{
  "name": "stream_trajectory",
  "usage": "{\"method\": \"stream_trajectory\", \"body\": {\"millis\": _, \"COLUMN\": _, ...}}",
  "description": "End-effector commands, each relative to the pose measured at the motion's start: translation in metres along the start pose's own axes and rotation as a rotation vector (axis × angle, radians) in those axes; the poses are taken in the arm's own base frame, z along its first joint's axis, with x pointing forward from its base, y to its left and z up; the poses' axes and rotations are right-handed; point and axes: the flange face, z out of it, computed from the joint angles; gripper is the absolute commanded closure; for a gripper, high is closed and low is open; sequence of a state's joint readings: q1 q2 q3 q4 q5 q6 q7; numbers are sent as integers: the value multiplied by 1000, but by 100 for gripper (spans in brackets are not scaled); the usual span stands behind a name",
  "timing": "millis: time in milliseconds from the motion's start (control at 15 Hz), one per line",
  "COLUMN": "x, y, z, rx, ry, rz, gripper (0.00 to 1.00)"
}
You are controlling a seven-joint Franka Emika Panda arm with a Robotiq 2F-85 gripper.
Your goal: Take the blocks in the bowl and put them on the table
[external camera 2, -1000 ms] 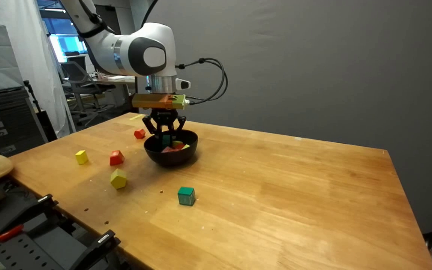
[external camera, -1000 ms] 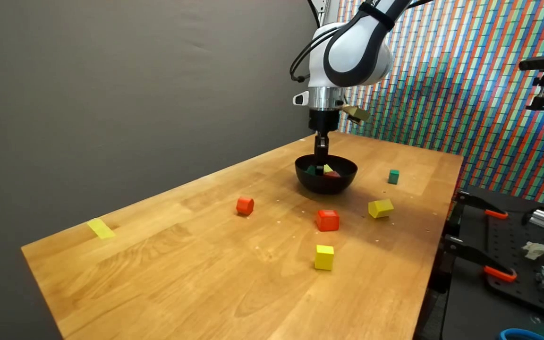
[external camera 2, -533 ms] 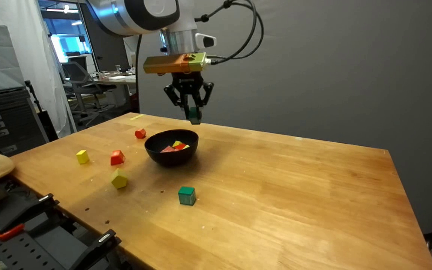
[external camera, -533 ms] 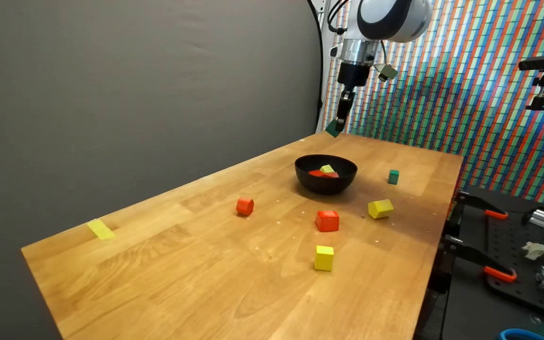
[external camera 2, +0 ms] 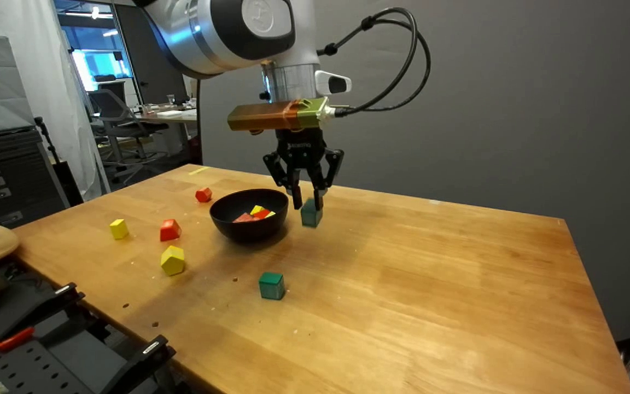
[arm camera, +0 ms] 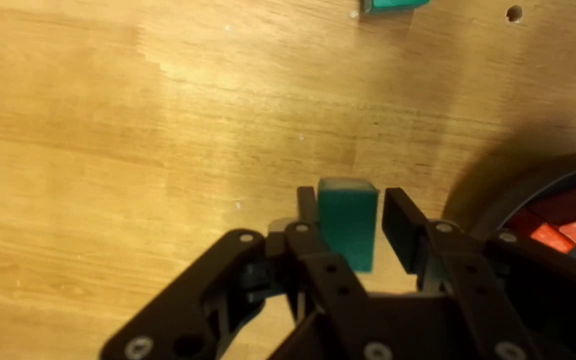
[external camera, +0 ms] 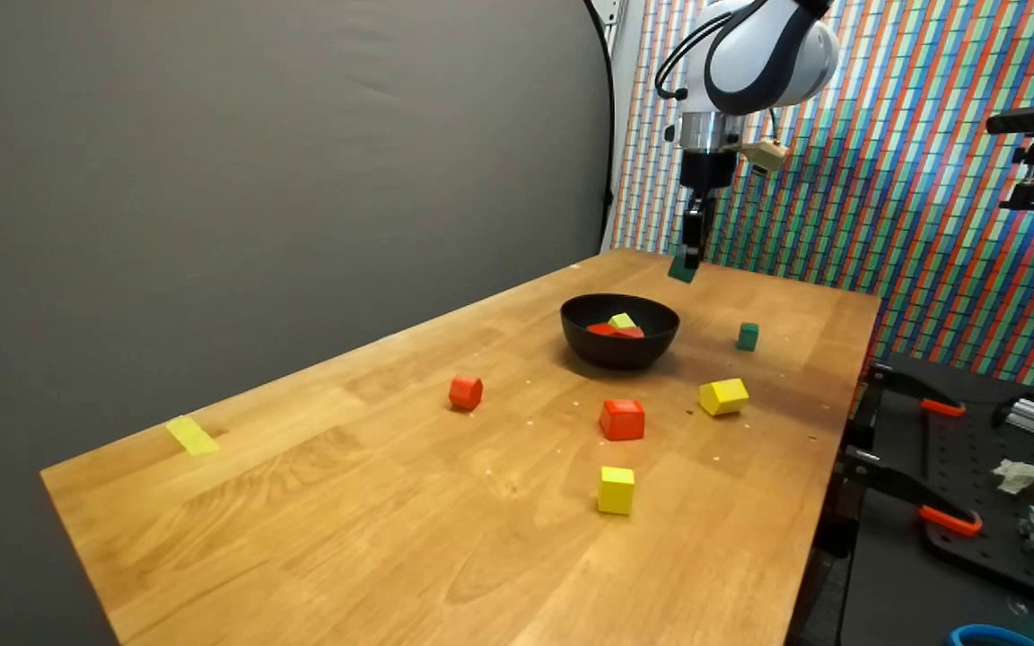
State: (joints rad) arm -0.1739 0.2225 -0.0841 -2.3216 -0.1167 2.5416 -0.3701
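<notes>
Both the dark green block [external camera 2: 311, 214] and the tool [external camera 2: 308, 203] had come lower and farther to the side of the black bowl [external camera 2: 249, 232] than half a second earlier. The block was near the bowl but apart from it, poking out below the jaws; in an exterior view the block [external camera: 681, 270] looked tilted. It seemed to be well above the bench [external camera 2: 402, 284], with no contact. The tool appeared to have released it: its jaws stood a little wider than the block, and the wrist view showed a gap along one side. Letting go past the rim presumably kept the block from falling in.

Upright on the bench, the bowl held red blocks [external camera 2: 262, 214] and at least one yellow block [external camera 2: 257, 209] low in its hollow, where the sides likely kept them gathered. Farther out, a green cube [external camera 2: 272, 286], a yellow pentagonal block [external camera 2: 173, 260], a squat red block [external camera 2: 170, 230], a boxy yellow block [external camera 2: 119, 229] and a red many-sided block [external camera 2: 203, 195] stood apart from one another, probably to give each put-down room. A yellow tape strip [external camera: 192, 434] lay near the bench's edge, perhaps as a marker.
</notes>
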Motion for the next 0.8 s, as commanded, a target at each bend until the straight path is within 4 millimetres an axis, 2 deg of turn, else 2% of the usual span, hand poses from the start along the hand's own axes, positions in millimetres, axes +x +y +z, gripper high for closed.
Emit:
{"method": "stream_trajectory", "body": {"millis": 0, "x": 16, "y": -2, "z": 11, "rx": -3, "ry": -59, "rz": -13, "gripper": 27}}
{"method": "stream_trajectory", "body": {"millis": 133, "x": 20, "y": -3, "z": 14, "rx": -6, "ry": -88, "rz": -29, "gripper": 12}}
{"method": "stream_trajectory", "body": {"millis": 267, "x": 22, "y": -5, "z": 6, "rx": -9, "ry": -109, "rz": -56, "gripper": 1}}
{"method": "stream_trajectory", "body": {"millis": 467, "x": 25, "y": -10, "z": -30, "rx": -15, "ry": -74, "rz": -105, "gripper": 0}}
{"method": "stream_trajectory", "body": {"millis": 600, "x": 33, "y": -21, "z": -55, "rx": -7, "ry": -45, "rz": -155, "gripper": 0}}
{"method": "stream_trajectory", "body": {"millis": 733, "x": 45, "y": -42, "z": -69, "rx": 13, "ry": -28, "rz": -213, "gripper": 0}}
